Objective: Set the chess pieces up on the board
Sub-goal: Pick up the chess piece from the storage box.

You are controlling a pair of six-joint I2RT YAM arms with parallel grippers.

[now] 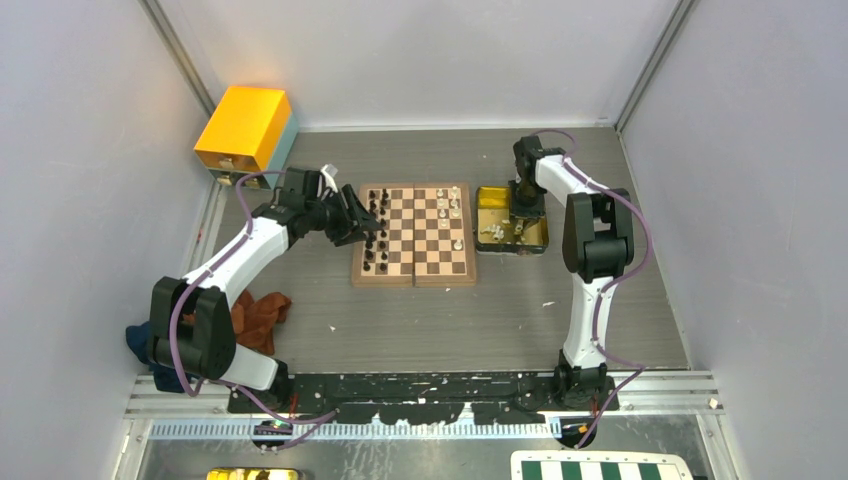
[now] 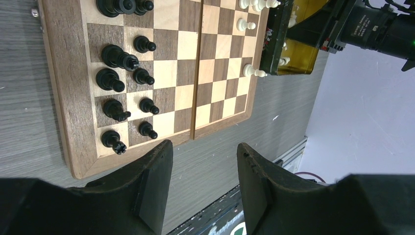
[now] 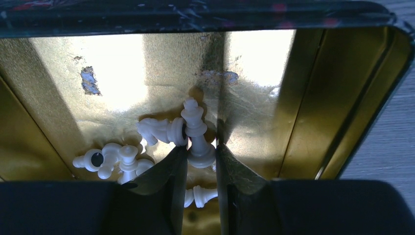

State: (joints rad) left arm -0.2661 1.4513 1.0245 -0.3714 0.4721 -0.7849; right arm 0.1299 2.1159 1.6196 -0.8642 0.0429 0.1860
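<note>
The wooden board [image 1: 415,262] lies mid-table, also under the left wrist camera [image 2: 186,58]. Black chess pieces [image 1: 372,235] stand in two columns on its left side [image 2: 117,83]. A few white pieces [image 1: 452,208] stand on its right side [image 2: 253,71]. My left gripper [image 1: 350,215] hovers at the board's left edge, open and empty [image 2: 203,147]. My right gripper [image 1: 520,215] reaches down into the gold tin [image 1: 490,195]. In the right wrist view its jaws [image 3: 199,147] press on both sides of the base of a tall white piece [image 3: 195,128]. Other white pieces [image 3: 122,159] lie loose beside it.
A yellow box [image 1: 245,125] stands at the back left. A rust-brown cloth [image 1: 262,312] and a blue one [image 1: 135,340] lie by the left arm's base. A green-and-white checkered board [image 1: 600,467] shows at the bottom right. The tin's walls [image 3: 342,98] close round the right gripper.
</note>
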